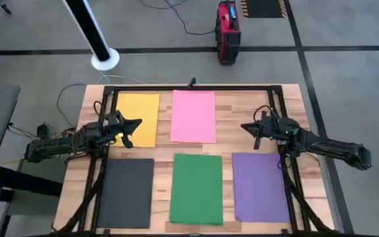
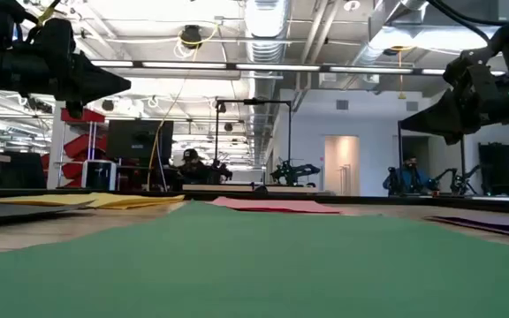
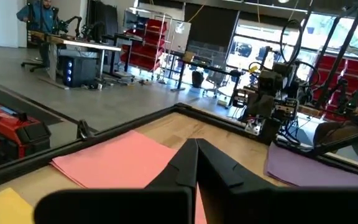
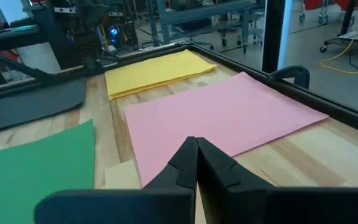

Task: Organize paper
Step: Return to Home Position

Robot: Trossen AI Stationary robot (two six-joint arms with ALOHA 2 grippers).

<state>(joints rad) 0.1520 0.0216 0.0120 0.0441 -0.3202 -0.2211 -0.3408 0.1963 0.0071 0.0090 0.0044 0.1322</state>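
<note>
1. The left gripper (image 3: 196, 150) has its two dark fingers pressed together to a point, and nothing is held between them.
2. The right gripper (image 4: 196, 148) is the same, with its fingers closed tip to tip and holding nothing.
3. In the high view, the left gripper (image 1: 135, 124) hangs over the yellow rectangular sheet of paper (image 1: 139, 118), above its left half. The low view shows the gripper lifted well clear of the table top.
4. The right gripper (image 1: 245, 125) hangs over bare wood to the right of the pink rectangular sheet of paper (image 1: 193, 116), also raised.
5. The paper lies flat in two rows, and no sheet touches another. The far row has yellow on the left and pink just beside it.
6. The near row, from left to right, has a dark grey rectangular sheet of paper (image 1: 126, 192), a green rectangular sheet of paper (image 1: 197, 188) and a purple rectangular sheet of paper (image 1: 260, 187).
7. All of it rests on a light wooden table (image 1: 227, 131) edged by a black metal frame (image 1: 196, 87).
8. Beyond the table, a red box (image 1: 227, 29) stands on the grey floor.
</note>
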